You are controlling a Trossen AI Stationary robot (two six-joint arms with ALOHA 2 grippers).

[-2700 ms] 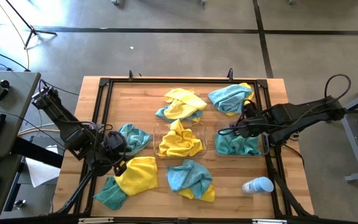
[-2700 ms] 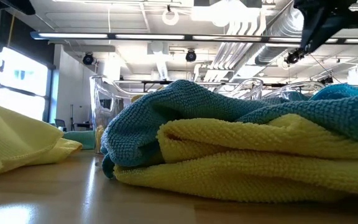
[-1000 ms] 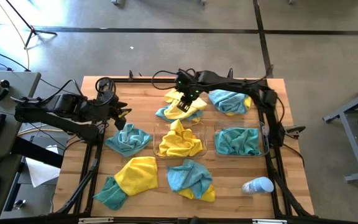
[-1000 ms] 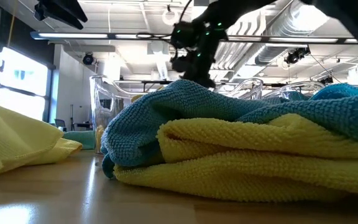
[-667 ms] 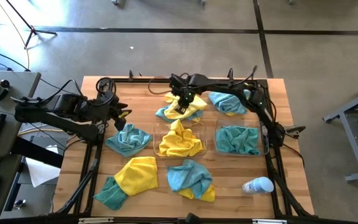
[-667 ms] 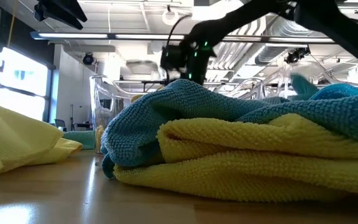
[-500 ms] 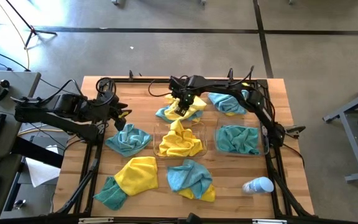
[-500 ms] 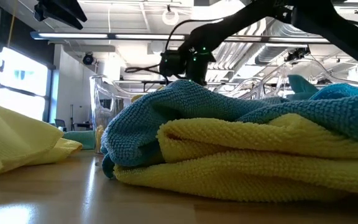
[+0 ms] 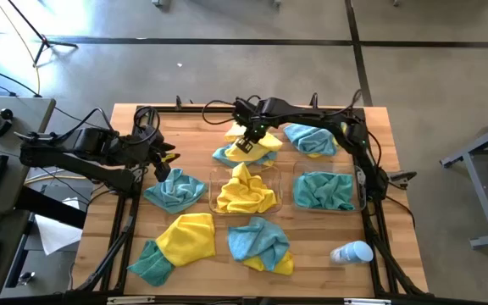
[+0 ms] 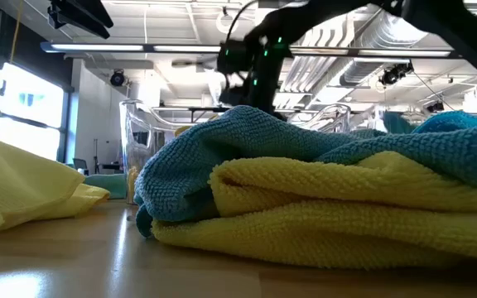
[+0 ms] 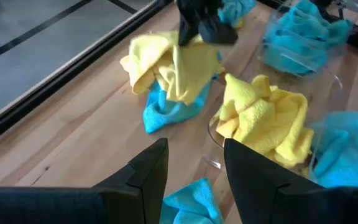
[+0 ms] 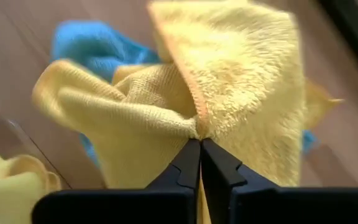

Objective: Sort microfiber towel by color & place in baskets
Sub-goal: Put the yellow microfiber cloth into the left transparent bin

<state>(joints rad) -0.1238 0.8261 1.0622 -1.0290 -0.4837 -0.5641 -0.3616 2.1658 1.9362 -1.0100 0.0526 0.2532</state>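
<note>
- Right gripper: reaches across the far middle of the table, fingers pinched tight on a fold of a yellow towel; the cloth hangs from the jaws, part raised off the pile.
- Yellow towel: at far centre, lying over a teal towel that shows at its left edge.
- Middle basket: clear bin already holding yellow towels; it sits directly nearward of the held towel, close by. Judged the destination, so the carry runs straight toward the near side.
- Right basket: clear bin holding teal towels, to the right of the middle one.
- Left gripper: fingers partly open, holding nothing; waits at the table's left edge, far-left of a loose teal towel. The right arm is the nearer one to the yellow pile.
- Still unsorted: mixed teal and yellow heaps at near left, near centre and far right.
- White and light-blue bottle: near right, lying on its side.
</note>
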